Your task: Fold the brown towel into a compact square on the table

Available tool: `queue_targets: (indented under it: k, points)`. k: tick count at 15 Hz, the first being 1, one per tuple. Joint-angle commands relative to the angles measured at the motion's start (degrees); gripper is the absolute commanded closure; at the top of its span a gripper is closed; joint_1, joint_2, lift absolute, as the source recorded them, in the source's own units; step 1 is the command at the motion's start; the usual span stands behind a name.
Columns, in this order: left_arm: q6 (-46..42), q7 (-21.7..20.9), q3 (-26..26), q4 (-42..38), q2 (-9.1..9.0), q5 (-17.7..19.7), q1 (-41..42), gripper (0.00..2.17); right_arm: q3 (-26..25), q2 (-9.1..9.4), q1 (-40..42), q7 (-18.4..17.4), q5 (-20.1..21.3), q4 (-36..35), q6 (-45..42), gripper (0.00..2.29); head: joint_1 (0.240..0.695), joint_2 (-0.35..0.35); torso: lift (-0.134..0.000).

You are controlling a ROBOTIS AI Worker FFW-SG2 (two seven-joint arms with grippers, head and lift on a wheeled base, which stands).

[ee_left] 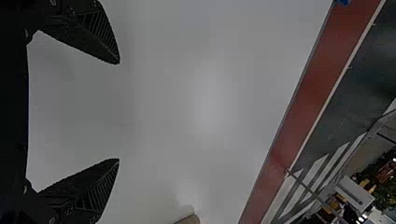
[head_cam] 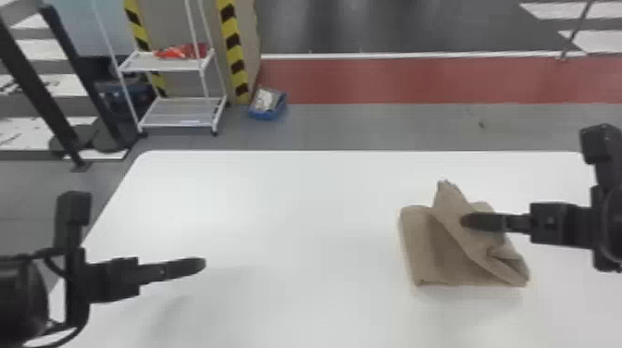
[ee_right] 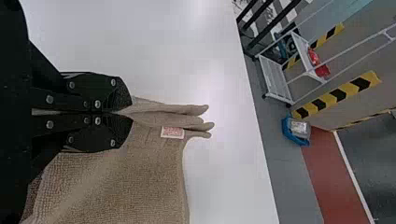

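- Here, a shallow blue container [head_cam: 266, 114] sits on the floor beyond the far edge of the counter [head_cam: 277, 208], left of the middle, with something pale and silvery inside.
- To its left, a white cart [head_cam: 178, 111] bears a red item [head_cam: 187, 51] on its upper shelf, near a column with yellow-and-black stripes [head_cam: 236, 65].
- The brown towel [head_cam: 416, 245] lies on the right side of the counter, partly folded, its lower layer flat and a loose flap raised in a slanting ridge that peaks at the far side.
- A close look from the right wrist view brings out a small white label with red marks [ee_right: 173, 132] on the cloth and several layers of hem side by side; the left wrist view catches a sliver of the towel at its edge.
- At right, the right pincer [head_cam: 469, 221] reaches in over the towel; in its wrist view, the pincer [ee_right: 128, 113] has its fingers together, clamped on the gathered fold near the label.
- Near the left side, the left pincer [head_cam: 201, 264] hangs above the counter, well apart from the towel; its wrist view shows the fingers [ee_left: 95, 39] spread wide, nothing between them.
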Motion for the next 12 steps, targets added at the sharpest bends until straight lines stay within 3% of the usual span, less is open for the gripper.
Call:
queue_targets:
  k: [1,2,3,4,5,6,10,12]
  points:
    - [-0.47,0.00,0.23,0.25,0.07,0.04,0.17,0.15,0.96,0.01,0.47,-0.05,1.65,0.00,0.12,1.29,0.695,0.067,-0.124]
    - [-0.47,0.00,0.23,0.25,0.07,0.04,0.26,0.15,2.02,0.19,0.74,-0.14,2.09,0.00,0.12,1.24,0.695,0.067,-0.124]
    - [-0.65,0.00,0.14,0.25,-0.01,0.13,0.35,0.15,3.16,0.71,1.17,-0.49,2.62,0.00,0.12,0.88,0.695,0.068,-0.124]
    - [-0.65,0.00,0.14,0.16,-0.01,0.31,0.35,0.15,3.86,1.24,1.26,-0.67,2.62,0.00,0.12,0.70,0.695,0.072,-0.124]
    - [-0.65,0.09,0.14,0.16,-0.01,0.39,0.35,0.15,4.21,2.21,1.53,-1.28,2.62,-0.09,0.12,0.24,0.695,0.078,-0.124]
    - [-0.82,0.09,0.23,0.07,-0.01,0.39,0.35,0.15,4.30,2.74,1.88,-1.99,2.44,-0.18,0.12,0.04,0.695,0.085,-0.124]
    - [-1.35,0.00,0.84,0.07,0.07,0.66,0.26,0.15,3.60,3.84,2.49,-4.80,0.16,-0.88,0.12,0.02,0.695,0.114,-0.124]
    - [-1.35,0.00,0.84,0.07,0.07,0.75,0.17,0.15,3.60,3.84,2.41,-8.32,-0.11,-0.79,0.12,0.04,0.695,0.118,-0.124]
